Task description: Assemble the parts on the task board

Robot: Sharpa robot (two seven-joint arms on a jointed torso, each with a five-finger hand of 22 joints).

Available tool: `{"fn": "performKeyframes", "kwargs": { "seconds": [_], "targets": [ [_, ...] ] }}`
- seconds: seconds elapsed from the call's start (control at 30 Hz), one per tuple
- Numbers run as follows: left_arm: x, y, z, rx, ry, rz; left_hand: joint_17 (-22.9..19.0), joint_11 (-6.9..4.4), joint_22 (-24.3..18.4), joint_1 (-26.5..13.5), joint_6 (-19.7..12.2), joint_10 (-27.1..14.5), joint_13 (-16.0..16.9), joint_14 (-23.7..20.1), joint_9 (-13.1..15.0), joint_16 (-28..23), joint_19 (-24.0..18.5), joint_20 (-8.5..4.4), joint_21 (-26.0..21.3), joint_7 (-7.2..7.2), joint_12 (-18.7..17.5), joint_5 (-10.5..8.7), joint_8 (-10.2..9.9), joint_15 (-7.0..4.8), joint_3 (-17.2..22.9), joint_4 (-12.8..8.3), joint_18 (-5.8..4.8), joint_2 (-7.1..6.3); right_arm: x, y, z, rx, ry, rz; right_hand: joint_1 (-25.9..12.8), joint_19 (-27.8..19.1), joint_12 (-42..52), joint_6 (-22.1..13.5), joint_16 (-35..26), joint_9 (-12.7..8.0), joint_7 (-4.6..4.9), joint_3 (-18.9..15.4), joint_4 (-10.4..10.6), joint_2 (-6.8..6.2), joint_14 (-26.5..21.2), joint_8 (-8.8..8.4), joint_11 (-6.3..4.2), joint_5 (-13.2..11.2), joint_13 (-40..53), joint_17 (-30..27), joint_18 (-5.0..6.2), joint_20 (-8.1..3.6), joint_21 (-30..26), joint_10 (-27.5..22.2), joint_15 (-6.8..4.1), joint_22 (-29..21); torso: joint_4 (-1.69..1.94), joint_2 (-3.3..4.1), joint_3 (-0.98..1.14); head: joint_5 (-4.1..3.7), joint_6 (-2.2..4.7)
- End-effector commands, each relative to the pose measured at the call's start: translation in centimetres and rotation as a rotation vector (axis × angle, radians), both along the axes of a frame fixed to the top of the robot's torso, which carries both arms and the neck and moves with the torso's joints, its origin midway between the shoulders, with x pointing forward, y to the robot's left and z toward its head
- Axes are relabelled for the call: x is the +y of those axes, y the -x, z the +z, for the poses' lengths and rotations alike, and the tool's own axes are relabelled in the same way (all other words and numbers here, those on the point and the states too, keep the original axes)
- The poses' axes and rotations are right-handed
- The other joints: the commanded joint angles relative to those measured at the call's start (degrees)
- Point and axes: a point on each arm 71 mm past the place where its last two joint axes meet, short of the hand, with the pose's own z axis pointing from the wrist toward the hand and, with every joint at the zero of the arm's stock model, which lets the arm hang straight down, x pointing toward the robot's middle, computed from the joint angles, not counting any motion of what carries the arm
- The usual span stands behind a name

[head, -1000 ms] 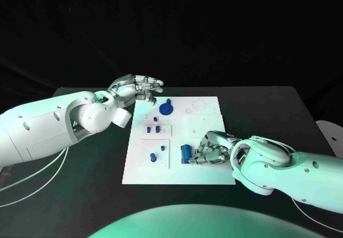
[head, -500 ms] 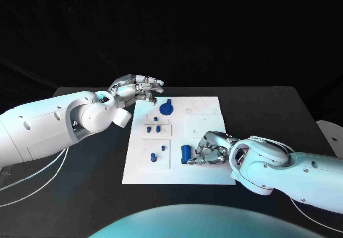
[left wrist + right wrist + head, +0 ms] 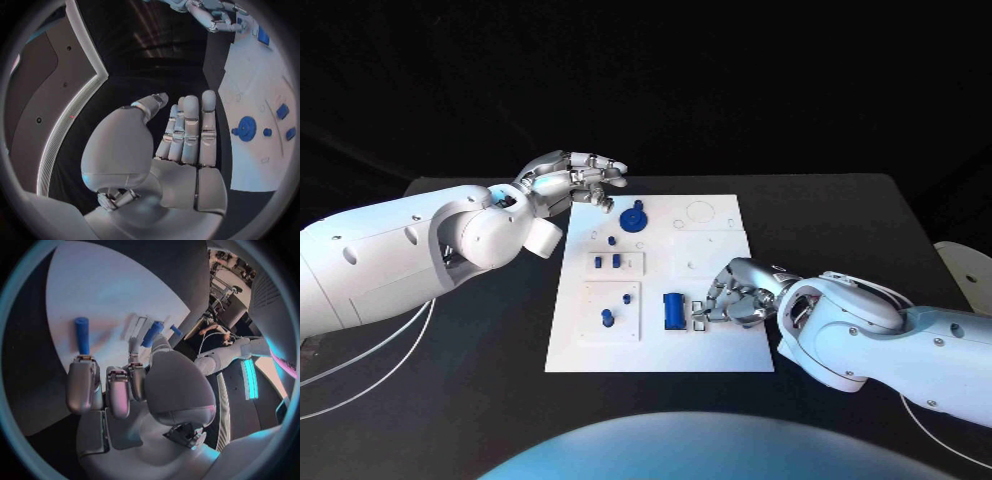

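A white task board (image 3: 718,345) lies in the middle of a black table (image 3: 848,220), with two white robot arms working over it from either side.

The right hand (image 3: 737,297) hovers over the board's near right part, its fingers (image 3: 81,390) curled down with their tips above the white surface. A blue cylindrical part (image 3: 674,310) lies flat just left of those fingertips. In the right wrist view the same part (image 3: 82,335) lies just beyond the fingertips, apart from them, and the hand holds a small blue peg.

The left hand (image 3: 574,178) hangs above the table at the board's far left corner. Its fingers (image 3: 190,127) lie pressed together side by side, bent forward, with the thumb set close beside them. Nothing shows between them.

Other blue parts sit across the board. A round blue disc with a knob (image 3: 636,217) stands near the far edge, just right of the left hand. Two short blue pegs (image 3: 607,261) stand upright in a raised white block (image 3: 635,262) at the board's left middle. A blue oval piece (image 3: 607,318) and a small blue stud (image 3: 629,297) sit on another white block (image 3: 610,335) nearer the robot. A ring-shaped outline (image 3: 698,211) marks the board's far right part.
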Motion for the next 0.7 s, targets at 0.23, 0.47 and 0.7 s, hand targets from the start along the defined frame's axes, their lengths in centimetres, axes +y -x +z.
{"fn": "performKeyframes", "kwargs": {
  "seconds": [0.23,0.47,0.7],
  "targets": [
    [0.3,0.3,0.1,-0.006,0.015,0.002,-0.1,-0.02,-0.1,0.1,-0.3,-0.6,0.1,-0.4,0.1,-0.2,0.4,-0.06,-0.4,0.04,0.4,0.27,0.4,0.11,0.0,-0.3,1.05,0.4,-4.2,-0.3,0.9,-0.067,-0.027,-0.136,2.6,1.0,-0.2,-2.7,-0.2,0.1,0.81,-0.8,-0.3,-0.27,5.4,-1.46,1.04,0.4,8.5,12.7,-0.15,0.62,-0.2,1.9,0.75,10.6,-0.65,-0.31,0.01,-0.7,0.0],
    [0.5,0.5,-0.2,0.001,0.013,0.003,-0.1,-0.02,-0.1,0.1,-0.3,-0.6,0.1,-0.4,0.1,-0.2,0.4,-0.05,-0.4,0.04,0.4,0.27,0.4,0.12,0.0,-0.3,1.05,0.39,-6.5,0.1,0.2,-0.054,0.055,-0.159,3.1,0.5,-2.0,-2.8,-0.5,-0.1,1.03,-1.2,-0.2,-0.31,5.2,-1.75,1.29,0.0,7.5,11.7,0.14,0.86,-1.7,1.1,1.0,10.1,-1.07,-0.48,0.17,-1.19,0.0],
    [0.4,0.6,-0.4,0.005,0.013,0.0,-0.1,-0.02,-0.1,0.1,-0.3,-0.6,0.1,-0.4,0.1,-0.2,0.4,-0.05,-0.4,0.04,0.4,0.27,0.4,0.12,0.0,-0.3,1.05,0.39,-7.2,0.4,-0.6,-0.038,0.104,-0.154,3.5,0.3,-3.0,-2.0,-0.6,0.2,0.85,-1.5,-0.2,-0.08,5.0,-1.33,1.18,0.1,6.9,11.3,0.28,0.94,-2.4,0.7,0.97,10.0,-1.13,-0.65,0.15,-1.13,0.0]
  ]
}}
